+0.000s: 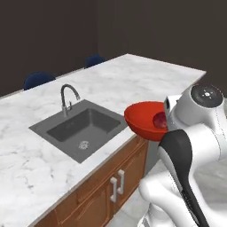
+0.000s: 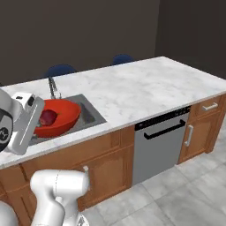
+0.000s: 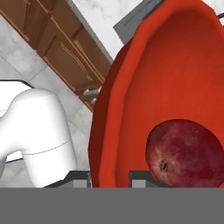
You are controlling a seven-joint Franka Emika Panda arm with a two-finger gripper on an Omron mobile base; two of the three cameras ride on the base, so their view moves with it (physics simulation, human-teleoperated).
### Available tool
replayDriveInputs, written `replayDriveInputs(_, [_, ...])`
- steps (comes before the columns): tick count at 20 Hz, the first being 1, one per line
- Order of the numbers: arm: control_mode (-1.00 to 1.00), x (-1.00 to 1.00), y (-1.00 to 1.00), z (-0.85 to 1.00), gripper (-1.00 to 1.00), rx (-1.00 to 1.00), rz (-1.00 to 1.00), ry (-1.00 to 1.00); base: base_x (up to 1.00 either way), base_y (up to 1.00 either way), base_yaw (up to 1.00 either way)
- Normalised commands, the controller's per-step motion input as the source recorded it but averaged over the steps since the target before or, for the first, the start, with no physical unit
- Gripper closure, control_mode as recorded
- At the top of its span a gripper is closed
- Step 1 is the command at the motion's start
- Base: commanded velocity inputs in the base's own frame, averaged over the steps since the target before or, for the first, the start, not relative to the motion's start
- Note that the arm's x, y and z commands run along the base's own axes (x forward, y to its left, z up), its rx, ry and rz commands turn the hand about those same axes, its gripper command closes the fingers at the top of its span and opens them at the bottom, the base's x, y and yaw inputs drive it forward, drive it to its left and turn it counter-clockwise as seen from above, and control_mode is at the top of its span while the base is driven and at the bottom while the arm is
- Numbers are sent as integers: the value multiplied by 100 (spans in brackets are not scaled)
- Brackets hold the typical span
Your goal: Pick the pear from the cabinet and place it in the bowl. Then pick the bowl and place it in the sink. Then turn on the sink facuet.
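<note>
The glossy red bowl (image 1: 142, 119) hangs tilted in the air over the counter's front edge, just right of the sink (image 1: 77, 127). The dark red pear (image 1: 159, 119) lies inside it. In the hand view my gripper (image 3: 109, 178) is shut on the bowl (image 3: 175, 74), with the rim between the two fingertips (image 3: 141, 178) and the pear (image 3: 186, 154) resting low against the wall. From the right base view the bowl (image 2: 61, 115) and pear (image 2: 47, 117) sit in front of the sink (image 2: 92, 114). The sink faucet (image 1: 67, 98) stands behind the basin.
The white marble counter (image 1: 146, 77) runs far to the right. Below it are brown wood doors (image 1: 117, 184) and a grey dishwasher (image 2: 161, 143). Blue chairs (image 1: 39, 80) stand beyond the counter. My own arm rises close beside the bowl.
</note>
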Motion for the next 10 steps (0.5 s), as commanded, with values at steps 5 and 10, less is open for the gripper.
replayDriveInputs(5, [100,0,0,0,100,0,0,0,44,-85,27])
replayDriveInputs(10, [100,0,0,0,100,0,0,0,59,-50,37])
